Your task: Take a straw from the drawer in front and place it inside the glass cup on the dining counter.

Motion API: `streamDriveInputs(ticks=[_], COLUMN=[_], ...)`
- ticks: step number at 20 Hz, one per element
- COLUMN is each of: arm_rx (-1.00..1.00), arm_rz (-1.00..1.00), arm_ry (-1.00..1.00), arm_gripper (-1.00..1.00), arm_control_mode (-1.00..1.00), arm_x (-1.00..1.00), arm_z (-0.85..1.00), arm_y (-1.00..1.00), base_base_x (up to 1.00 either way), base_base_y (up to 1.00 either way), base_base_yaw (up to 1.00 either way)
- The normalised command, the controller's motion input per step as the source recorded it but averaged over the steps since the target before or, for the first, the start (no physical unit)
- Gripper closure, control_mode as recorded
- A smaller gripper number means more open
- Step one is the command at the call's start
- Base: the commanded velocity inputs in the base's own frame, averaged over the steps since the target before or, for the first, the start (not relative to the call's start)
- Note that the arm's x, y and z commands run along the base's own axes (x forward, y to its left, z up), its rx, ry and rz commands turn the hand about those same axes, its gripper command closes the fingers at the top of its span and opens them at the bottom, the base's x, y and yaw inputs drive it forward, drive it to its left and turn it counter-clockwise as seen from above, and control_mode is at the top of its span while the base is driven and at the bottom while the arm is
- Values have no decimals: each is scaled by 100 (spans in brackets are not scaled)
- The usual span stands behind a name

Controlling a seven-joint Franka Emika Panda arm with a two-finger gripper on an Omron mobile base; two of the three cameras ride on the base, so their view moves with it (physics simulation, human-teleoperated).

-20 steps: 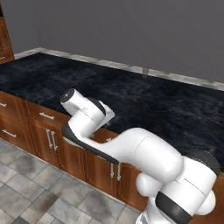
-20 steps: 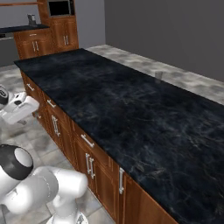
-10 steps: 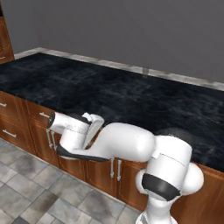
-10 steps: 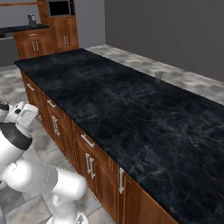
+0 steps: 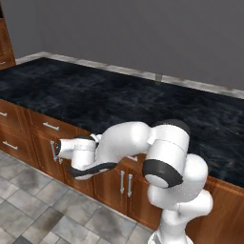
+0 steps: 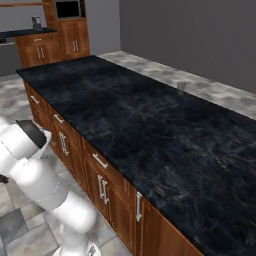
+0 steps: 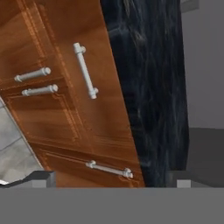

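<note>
Hand view, rolled sideways: two dark fingertips poking up at the bottom edge, spread wide apart, pinching nothing. Gripper aimed at the reddish-brown cabinet front. Beyond the left fingertip, paired cabinet door handles; further right and ahead of the gap, the drawer with its silver bar handle, shut. Close above the gap, another bar handle. Past the right fingertip, the dining counter, black veined stone. Left base view: arm bent low, gripper held short of the cabinet fronts under the counter edge, fingers hard to make out. Glass cup far off near the counter's distant edge, faint. Straw unseen, drawer closed.
</note>
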Motion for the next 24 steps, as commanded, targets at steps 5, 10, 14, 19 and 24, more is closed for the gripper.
streamDriveInputs(ticks=[5,10,14,19,24], arm_rx=[-6,-9,-15,-17,-17], arm_rz=[-4,-7,-10,-11,-10], arm_ry=[0,0,0,-1,-4], arm_gripper=[-100,-100,-100,-100,-100], arm_control_mode=[-100,-100,-100,-100,-100], arm_x=[37,42,34,23,4], arm_z=[-47,-43,-45,-39,-35], arm_y=[0,0,0,0,0], base_base_x=[0,0,0,0,0], base_base_y=[0,0,0,0,0], base_base_yaw=[0,0,0,0,0])
